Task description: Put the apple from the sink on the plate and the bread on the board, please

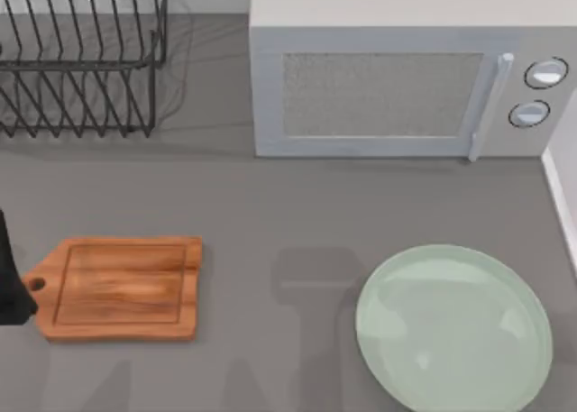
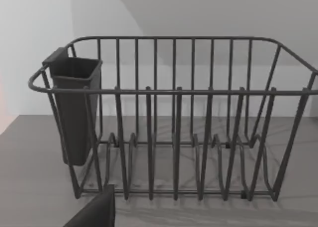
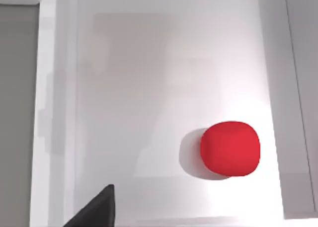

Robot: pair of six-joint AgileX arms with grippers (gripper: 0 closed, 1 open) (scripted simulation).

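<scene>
The apple [image 3: 230,148], a small bright red ball, lies on the floor of the white sink [image 3: 149,63]. My right gripper [image 3: 94,211] hangs above the sink, apart from the apple. The pale green plate [image 1: 453,326] rests at the table's front right. At the front left lies the reddish-brown board [image 1: 122,288], its handle pointing left. A dark part of my left arm [image 1: 9,281] sits right beside that handle at the left edge. My left gripper [image 2: 95,212] faces the wire rack. The bread is out of view.
A black wire dish rack [image 1: 81,56] with a dark cutlery cup [image 2: 74,108] stands at the back left. A grey microwave [image 1: 397,78] takes up the back middle and right. Bare grey table lies between board and plate.
</scene>
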